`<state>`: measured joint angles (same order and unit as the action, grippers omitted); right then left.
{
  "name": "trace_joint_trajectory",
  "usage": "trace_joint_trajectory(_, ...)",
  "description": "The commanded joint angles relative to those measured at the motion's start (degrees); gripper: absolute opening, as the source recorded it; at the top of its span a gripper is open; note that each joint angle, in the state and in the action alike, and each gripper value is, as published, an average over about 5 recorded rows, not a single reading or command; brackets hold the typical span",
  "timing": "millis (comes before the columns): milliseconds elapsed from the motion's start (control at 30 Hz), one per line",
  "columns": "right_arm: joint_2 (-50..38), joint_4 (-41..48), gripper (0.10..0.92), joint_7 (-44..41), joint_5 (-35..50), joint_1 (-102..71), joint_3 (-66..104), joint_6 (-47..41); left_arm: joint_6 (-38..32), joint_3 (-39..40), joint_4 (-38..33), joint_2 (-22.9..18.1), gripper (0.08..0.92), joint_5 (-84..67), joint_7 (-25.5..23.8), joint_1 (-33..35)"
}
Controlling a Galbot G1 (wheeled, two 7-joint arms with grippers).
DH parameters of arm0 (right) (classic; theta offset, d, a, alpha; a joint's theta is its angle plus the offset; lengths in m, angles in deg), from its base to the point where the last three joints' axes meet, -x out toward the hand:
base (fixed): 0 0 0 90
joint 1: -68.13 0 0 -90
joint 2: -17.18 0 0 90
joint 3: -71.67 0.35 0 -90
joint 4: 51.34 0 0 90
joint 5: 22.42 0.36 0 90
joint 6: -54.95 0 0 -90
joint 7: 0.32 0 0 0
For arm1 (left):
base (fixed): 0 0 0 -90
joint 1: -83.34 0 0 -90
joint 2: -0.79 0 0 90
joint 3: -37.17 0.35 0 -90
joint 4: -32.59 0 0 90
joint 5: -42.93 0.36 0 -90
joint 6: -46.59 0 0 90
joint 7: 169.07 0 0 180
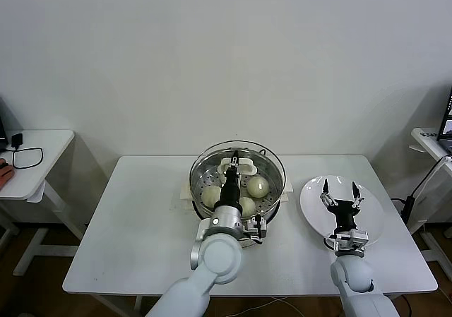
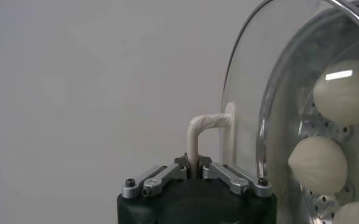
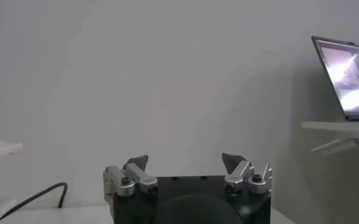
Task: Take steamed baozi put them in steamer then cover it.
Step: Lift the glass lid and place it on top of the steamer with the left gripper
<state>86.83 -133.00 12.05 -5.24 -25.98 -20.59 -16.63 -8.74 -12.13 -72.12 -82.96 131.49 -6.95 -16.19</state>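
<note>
The steel steamer (image 1: 200,178) stands mid-table with three pale baozi in view on its perforated tray, such as one (image 1: 258,186) on the right. They also show in the left wrist view (image 2: 318,164). The clear glass cover (image 1: 247,150) sits over the steamer; I cannot tell whether it rests on the rim. My left gripper (image 1: 229,170) is shut on the cover's cream-white bar handle (image 2: 203,123). My right gripper (image 1: 340,190) is open and empty above the white plate (image 1: 311,198).
The white table (image 1: 141,218) carries the steamer and plate. A side table with a black cable (image 1: 25,154) stands far left. A laptop (image 3: 347,76) sits on another table at the far right.
</note>
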Motion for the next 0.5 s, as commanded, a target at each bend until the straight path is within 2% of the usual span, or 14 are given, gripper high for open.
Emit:
trace_joint_trajectory(33, 0.2, 0.39, 0.823, -0.07, -0.24, -0.07, 0.11, 0.05, -0.71, 0.48, 4.76, -1.24, 0.188, 2.67, -0.32, -0.92)
trace_joint_trajectory(500, 0.34, 1.02, 0.823, -0.2, -0.58, 0.36, 0.02, 0.23, -0.95, -0.59, 7.46, -2.32, 0.188, 1.36, -0.37, -1.48)
